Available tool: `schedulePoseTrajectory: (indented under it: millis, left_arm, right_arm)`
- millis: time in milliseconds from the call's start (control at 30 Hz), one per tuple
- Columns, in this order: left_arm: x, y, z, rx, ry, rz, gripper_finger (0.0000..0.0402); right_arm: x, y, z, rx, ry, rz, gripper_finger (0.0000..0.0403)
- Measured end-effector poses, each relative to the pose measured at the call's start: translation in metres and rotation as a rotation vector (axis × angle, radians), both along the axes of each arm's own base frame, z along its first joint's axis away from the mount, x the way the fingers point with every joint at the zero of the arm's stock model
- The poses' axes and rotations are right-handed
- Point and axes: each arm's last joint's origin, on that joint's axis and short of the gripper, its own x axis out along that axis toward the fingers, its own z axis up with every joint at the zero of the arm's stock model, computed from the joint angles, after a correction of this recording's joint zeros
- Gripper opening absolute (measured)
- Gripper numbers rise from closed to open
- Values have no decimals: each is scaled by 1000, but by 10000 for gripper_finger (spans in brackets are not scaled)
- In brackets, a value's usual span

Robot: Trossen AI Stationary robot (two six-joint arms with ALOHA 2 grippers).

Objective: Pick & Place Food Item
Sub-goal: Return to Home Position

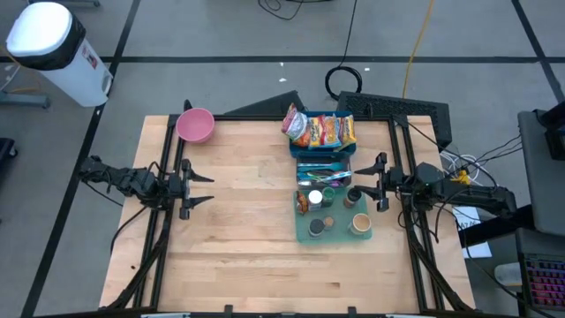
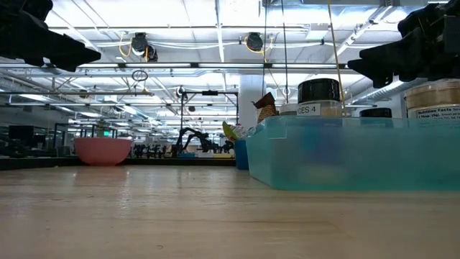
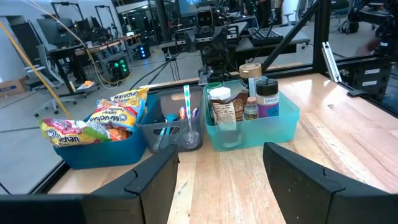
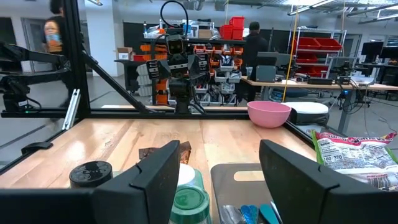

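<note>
Several food packets (image 1: 320,130) lie in a blue bin (image 1: 323,147) at the table's far edge, just right of the middle; they also show in the left wrist view (image 3: 102,121). A pink bowl (image 1: 195,124) stands at the far left corner. My left gripper (image 1: 206,187) is open and empty at the table's left side, above the wood. My right gripper (image 1: 357,185) is open and empty over the teal tray (image 1: 333,231) of jars at the right. The fingers of each stand apart in its own wrist view.
A grey bin of utensils (image 1: 323,173) sits between the blue bin and the teal tray. Jars and bottles (image 3: 242,102) stand in the teal tray. Bare wood (image 1: 247,221) lies in the table's middle and near side. A person stands beyond the table in the right wrist view (image 4: 254,46).
</note>
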Motion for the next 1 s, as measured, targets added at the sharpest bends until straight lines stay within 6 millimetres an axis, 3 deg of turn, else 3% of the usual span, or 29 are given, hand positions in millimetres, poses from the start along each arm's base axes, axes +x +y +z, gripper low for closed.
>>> schedulePoseTrajectory:
  millis: [1000]
  left_arm:
    - [0,0,0,0,0,0,244]
  right_arm:
    - [0,0,0,0,0,0,217]
